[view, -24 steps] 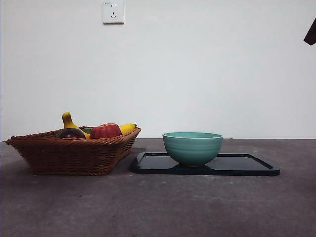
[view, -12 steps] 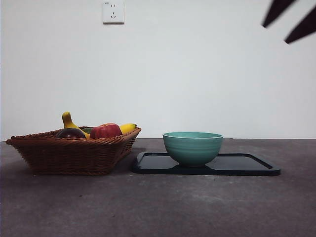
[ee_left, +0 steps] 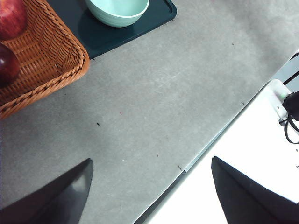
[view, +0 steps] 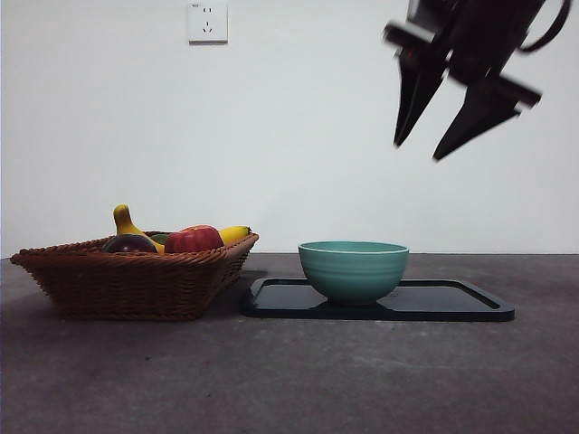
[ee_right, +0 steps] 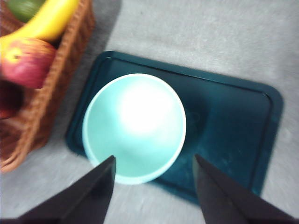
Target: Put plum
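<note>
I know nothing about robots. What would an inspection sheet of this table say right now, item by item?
Surface: grey table, no spills seen.
Job's things: plum, dark and glossy, lying in the wicker basket, not held.
Clutter: red apple, yellow banana and something green in the basket; teal bowl, nothing seen inside, standing on a dark tray beside the basket.
Hands: right hand high above the bowl, jaws open, holding nothing; left hand open over the table's edge, away from the fruit.
Cables: black cable off the table's edge, in the left wrist view.
Surroundings: white wall with a socket.
</note>
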You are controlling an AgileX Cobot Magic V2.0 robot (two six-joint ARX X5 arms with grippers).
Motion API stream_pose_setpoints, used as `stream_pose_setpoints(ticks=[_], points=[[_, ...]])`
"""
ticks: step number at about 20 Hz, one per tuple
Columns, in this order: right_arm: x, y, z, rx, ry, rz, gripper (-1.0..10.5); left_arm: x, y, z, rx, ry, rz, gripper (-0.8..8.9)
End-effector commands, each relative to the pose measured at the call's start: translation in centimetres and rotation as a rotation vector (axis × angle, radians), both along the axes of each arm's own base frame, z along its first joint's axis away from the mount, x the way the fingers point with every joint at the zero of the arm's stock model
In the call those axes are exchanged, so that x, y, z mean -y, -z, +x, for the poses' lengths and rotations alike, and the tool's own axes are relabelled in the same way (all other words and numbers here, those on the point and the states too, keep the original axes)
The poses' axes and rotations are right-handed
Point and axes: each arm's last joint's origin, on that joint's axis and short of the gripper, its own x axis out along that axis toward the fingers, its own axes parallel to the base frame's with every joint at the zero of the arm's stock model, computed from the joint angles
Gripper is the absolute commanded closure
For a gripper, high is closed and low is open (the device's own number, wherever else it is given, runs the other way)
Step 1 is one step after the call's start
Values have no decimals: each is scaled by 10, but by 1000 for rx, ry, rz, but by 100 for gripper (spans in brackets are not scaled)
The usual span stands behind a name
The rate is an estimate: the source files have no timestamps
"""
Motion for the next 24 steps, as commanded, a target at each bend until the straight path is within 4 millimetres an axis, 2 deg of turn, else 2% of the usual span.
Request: stream_pose_setpoints(ticks=[1, 6, 12, 19, 22, 24], points=[[-8, 15, 17, -7, -17, -12, 685, 1, -4, 1, 19, 14, -5, 412], [-17, 57, 42, -66, -18, -31, 685, 1, -3, 0, 12, 14, -3, 412], [-24, 90, 56, -106, -19, -55, 686, 1, -3, 0, 11, 13, -3, 412], [-25, 94, 59, -80, 14, -104, 927, 1, -4, 0, 11, 12, -4, 412], [-26, 92, 60, -61, 16, -96, 936, 1, -4, 0, 12, 12, -4, 412], [-25, 83, 59, -37, 24, -91, 936, 1, -3, 0, 10, 12, -4, 412]])
